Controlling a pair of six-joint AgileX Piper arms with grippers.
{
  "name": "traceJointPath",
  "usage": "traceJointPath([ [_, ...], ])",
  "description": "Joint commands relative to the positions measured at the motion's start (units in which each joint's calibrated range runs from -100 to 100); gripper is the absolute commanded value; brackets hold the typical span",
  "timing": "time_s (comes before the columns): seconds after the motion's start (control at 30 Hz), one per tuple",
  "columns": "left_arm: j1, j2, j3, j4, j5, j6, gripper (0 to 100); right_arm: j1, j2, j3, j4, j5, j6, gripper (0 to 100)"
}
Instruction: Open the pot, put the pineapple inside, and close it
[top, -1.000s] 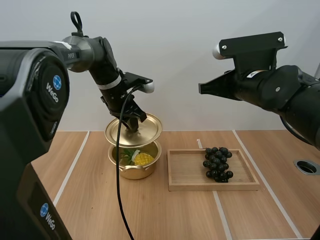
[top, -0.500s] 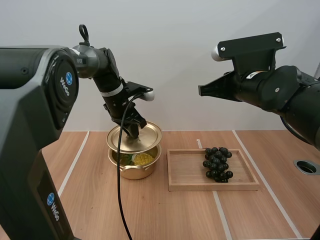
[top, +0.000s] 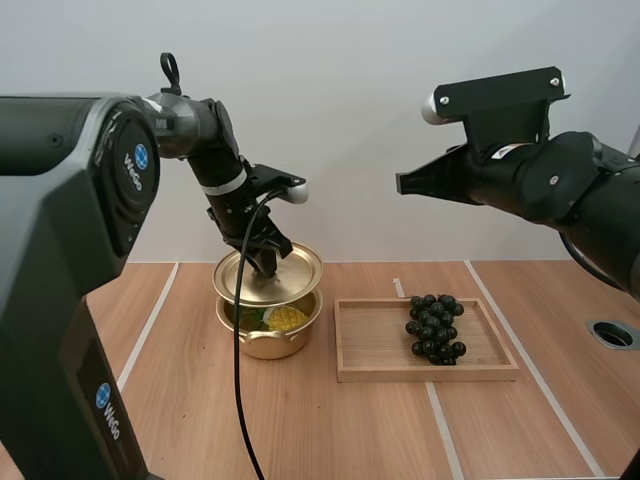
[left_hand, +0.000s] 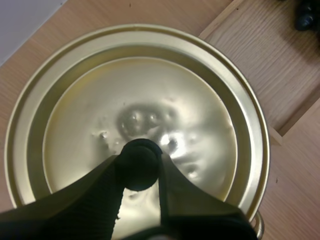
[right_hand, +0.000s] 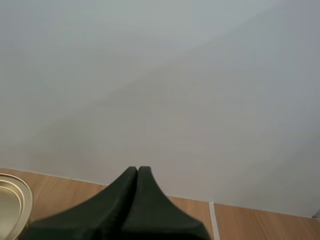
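Note:
A gold pot (top: 268, 328) stands on the table left of the tray, with a yellow pineapple (top: 287, 318) and its green leaves showing inside. The gold lid (top: 268, 274) (left_hand: 140, 120) hangs tilted just above the pot's rim, covering most of the opening. My left gripper (top: 266, 262) (left_hand: 140, 165) is shut on the lid's black knob (left_hand: 138, 157). My right gripper (top: 402, 181) (right_hand: 137, 171) is held high over the table to the right, its fingers pressed together on nothing.
A wooden tray (top: 380, 368) lies right of the pot, holding a bunch of dark grapes (top: 435, 327). A round hole (top: 612, 333) is set in the table at the far right. White lines run across the wooden tabletop.
My left gripper has carried the lid slightly down, from a little above the pot to just over its rim. The right arm has stayed put.

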Motion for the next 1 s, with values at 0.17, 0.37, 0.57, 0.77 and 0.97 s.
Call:
traceJointPath([
  [0.17, 0.03, 2.68, 0.08, -0.52, 0.92, 0.2, 0, -0.2, -0.71, 0.1, -0.76, 0.73, -0.18, 0],
  [0.37, 0.03, 2.68, 0.08, -0.52, 0.39, 0.2, 0, -0.2, -0.71, 0.1, -1.33, 0.7, -0.18, 0],
  [0.57, 0.03, 2.68, 0.08, -0.63, 0.41, 0.2, 0, -0.2, -0.71, 0.1, -1.61, 0.34, -0.18, 0],
  [0.77, 0.03, 2.68, 0.08, -0.77, 0.41, 0.2, 0, -0.2, -0.71, 0.1, -1.61, 0.34, -0.18, 0],
  [0.97, 0.03, 2.68, 0.08, -1.56, -1.09, 0.2, 0, -0.2, -0.71, 0.1, -1.61, 0.34, -0.18, 0],
])
